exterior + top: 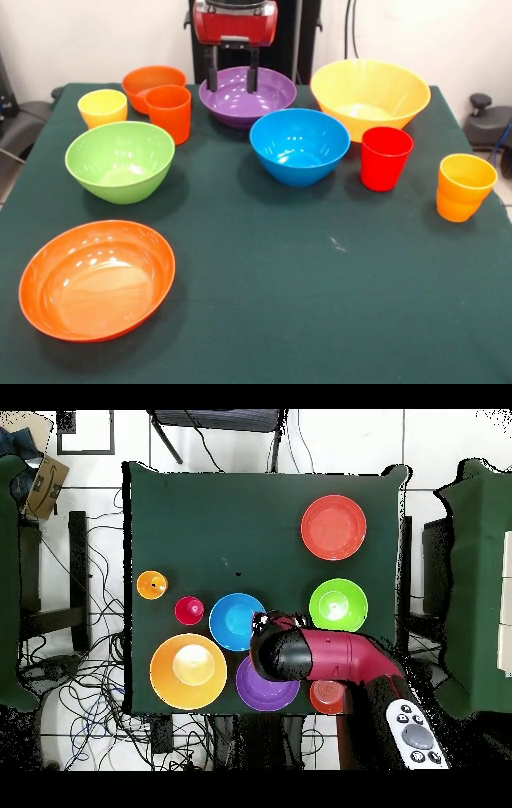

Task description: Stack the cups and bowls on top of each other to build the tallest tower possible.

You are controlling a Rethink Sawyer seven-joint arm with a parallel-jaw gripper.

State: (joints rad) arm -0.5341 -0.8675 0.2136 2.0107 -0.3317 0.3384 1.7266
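Note:
My gripper (232,80) is open and empty, its two black fingers hanging in front of the purple bowl (246,100) at the table's far edge. All pieces stand apart on the cloth and nothing is stacked. On the left are the yellow cup (102,108), the small deep orange bowl (152,82), the orange cup (169,114), the green bowl (120,162) and the wide shallow orange bowl (96,280). The blue bowl (299,146) is in the middle. On the right are the big yellow bowl (370,98), the red cup (386,158) and the yellow-orange cup (464,187). In the overhead view my arm (335,659) hides the orange and yellow cups.
The green cloth table (280,304) runs to the picture's near edge. The robot's black pedestal (304,40) stands behind the purple bowl. In the overhead view, cables lie on the floor (90,674) beside the table.

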